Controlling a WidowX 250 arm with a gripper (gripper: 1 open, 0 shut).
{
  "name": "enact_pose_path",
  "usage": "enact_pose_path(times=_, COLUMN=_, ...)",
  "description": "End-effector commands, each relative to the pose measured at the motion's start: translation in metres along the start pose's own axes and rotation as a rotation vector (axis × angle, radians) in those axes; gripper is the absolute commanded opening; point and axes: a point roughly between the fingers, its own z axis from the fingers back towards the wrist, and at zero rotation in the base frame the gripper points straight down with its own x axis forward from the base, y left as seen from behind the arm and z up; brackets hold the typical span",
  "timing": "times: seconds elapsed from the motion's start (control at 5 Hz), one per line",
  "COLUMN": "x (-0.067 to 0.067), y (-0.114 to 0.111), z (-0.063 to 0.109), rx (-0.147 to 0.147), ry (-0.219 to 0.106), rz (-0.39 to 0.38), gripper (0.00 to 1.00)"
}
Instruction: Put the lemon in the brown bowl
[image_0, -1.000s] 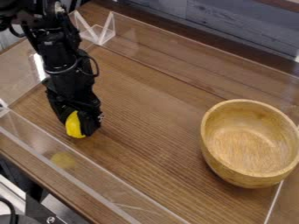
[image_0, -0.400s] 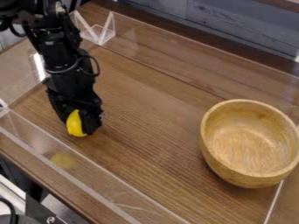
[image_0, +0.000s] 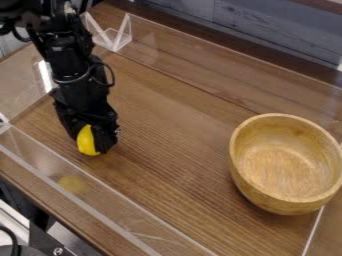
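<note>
Gripper (image_0: 90, 130) partly hides lemon (image_0: 88, 141); fingertips blur into black, can't tell opening or grip. Lemon at its fingertips, left side of wooden table (image_0: 160, 130), well apart from brown bowl (image_0: 286, 162) at right.

The one view looks steeply down at an angle from above the table (image_0: 167, 110), near enough that the brown bowl (image_0: 286, 163) at right and the black claw (image_0: 91, 135) at left both fit inside the frame. It faces across the tabletop, whose far edge crosses the upper right.
</note>
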Motion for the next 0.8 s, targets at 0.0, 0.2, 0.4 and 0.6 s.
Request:
enact_pose_path(times=0.0, x=0.0047, y=-0.0004, z=0.0015, rx=0.008, ry=-0.010, rz=-0.010, gripper=0.00)
enact_pose_path(times=0.2, x=0.0062, y=-0.0013, z=0.0016, rx=0.009, ry=-0.011, rz=-0.011, gripper=0.00)
enact_pose_path(times=0.4, x=0.0078, y=-0.0023, z=0.0019, rx=0.009, ry=-0.011, rz=-0.012, gripper=0.00)
enact_pose_path(times=0.6, x=0.0093, y=-0.0033, z=0.0018, rx=0.009, ry=-0.012, rz=-0.014, gripper=0.00)
